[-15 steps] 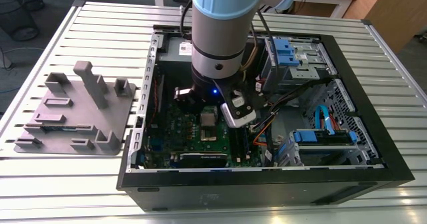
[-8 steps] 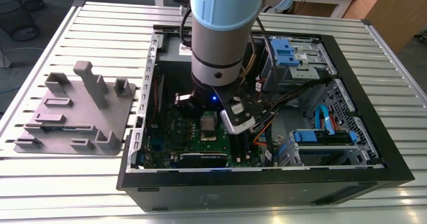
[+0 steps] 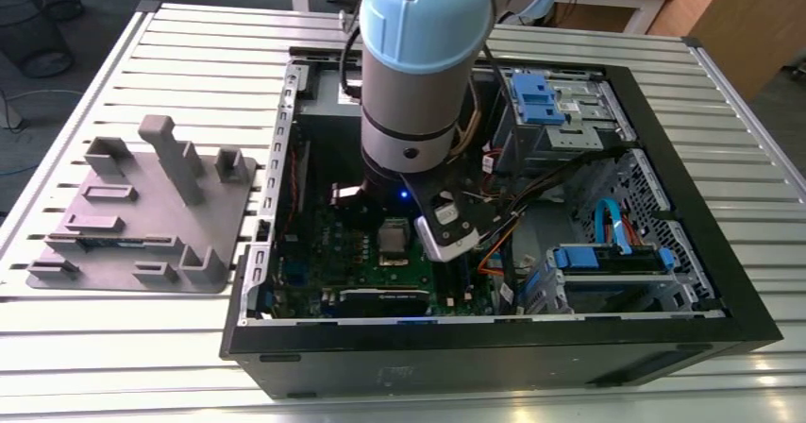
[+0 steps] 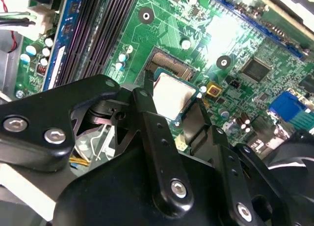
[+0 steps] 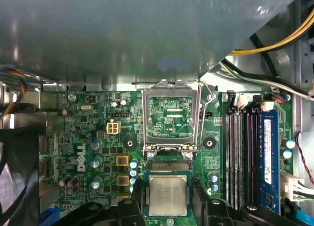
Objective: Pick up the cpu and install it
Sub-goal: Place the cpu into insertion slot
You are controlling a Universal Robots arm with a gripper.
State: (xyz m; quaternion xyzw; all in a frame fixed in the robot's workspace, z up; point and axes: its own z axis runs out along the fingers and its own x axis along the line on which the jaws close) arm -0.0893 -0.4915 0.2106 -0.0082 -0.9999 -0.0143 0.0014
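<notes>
**Cpu held over the open socket**

In the second wrist view the gripper [image 4: 172, 104] is clamped on the cpu [image 4: 171, 94]; its black fingers [image 4: 149, 123] press two opposite edges of the pale silver chip; the cpu sits over the socket [image 4: 169, 64] on the green motherboard [image 4: 196, 34], with a strip of the socket's contacts showing past one edge; whether the chip is fully seated, I cannot tell. In the first wrist view the metal load plate [image 5: 169, 113] stands swung open just beyond the socket, its lever beside it; the memory slots [image 5: 238, 157] run along one side of the board, near the socket. In the exterior view the arm [image 3: 416, 64] reaches straight down into the open computer case [image 3: 504, 347], which lies on a slatted metal table [image 3: 164, 347]; a grey fixture plate [image 3: 139, 215] rests on the table at the exterior view's left, beside the case.
</notes>
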